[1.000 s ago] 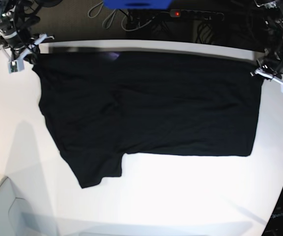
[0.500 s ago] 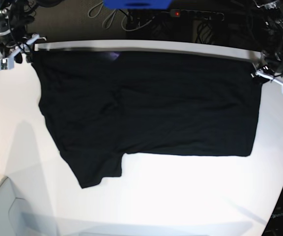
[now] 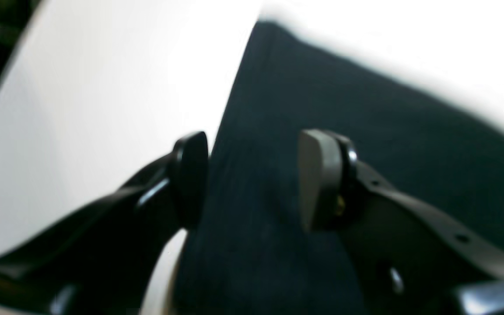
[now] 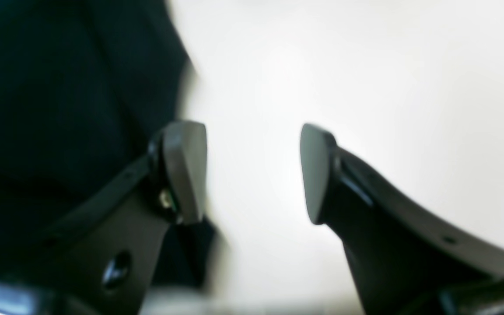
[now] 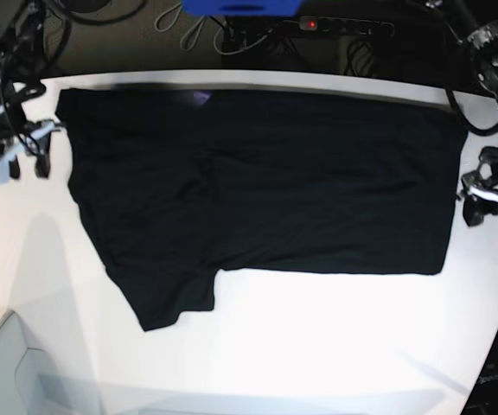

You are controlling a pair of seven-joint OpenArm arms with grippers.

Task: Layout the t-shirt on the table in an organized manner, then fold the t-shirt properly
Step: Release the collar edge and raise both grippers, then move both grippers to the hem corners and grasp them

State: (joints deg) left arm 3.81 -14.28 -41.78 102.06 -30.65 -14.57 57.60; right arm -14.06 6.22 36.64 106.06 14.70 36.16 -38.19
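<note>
Now the t-shirt (image 5: 266,177) lies spread flat on the white worktop (image 5: 318,346). My left hand (image 3: 252,175) gapes wide over its edge, holding nothing. My right hand (image 4: 252,170) gapes wide beside the shirt, empty.

Black t-shirt (image 5: 266,181) spread flat on white table (image 5: 318,346), one sleeve toward near edge.

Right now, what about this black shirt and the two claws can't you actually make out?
- Base view: the t-shirt shows no readable print, only a faint purple spot at its far edge.
- Base view: the left gripper sits against the frame edge, too small to judge.
- Left wrist view: blurred; fabric texture lost.
- Right wrist view: the right gripper blocks the table beneath; the shirt's edge is smeared.
</note>
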